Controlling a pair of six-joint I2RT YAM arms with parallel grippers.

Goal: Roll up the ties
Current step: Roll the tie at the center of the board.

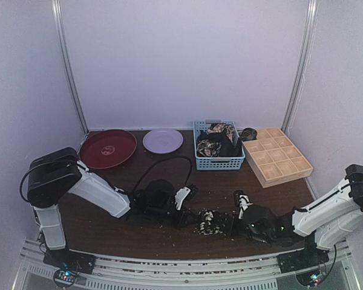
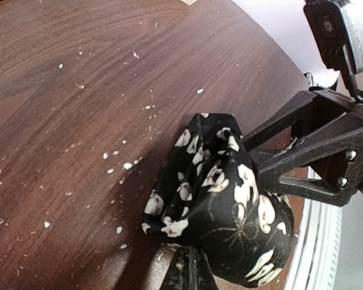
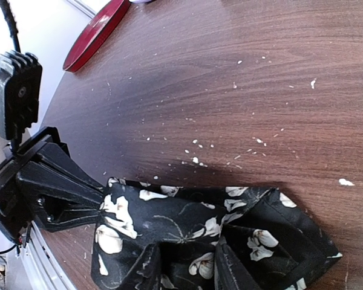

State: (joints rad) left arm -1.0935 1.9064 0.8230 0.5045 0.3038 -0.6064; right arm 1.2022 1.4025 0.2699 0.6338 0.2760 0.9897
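The tie [image 1: 207,222], black with a pale flower print, lies bunched in a loose lump on the dark wooden table [image 1: 218,187] near its front edge, between the two arms. The left pincer [image 3: 98,202] is clamped on one side of the lump and the right pincer [image 2: 249,154], still partly open, is closing on folds of the cloth on the opposite side. Farther back, more ties [image 1: 216,140] are heaped in a blue basket [image 1: 221,163], with a wooden gridded tray [image 1: 278,158] just beside it on the right and a purple plate [image 1: 163,140] and a red plate [image 1: 107,148] to its left.
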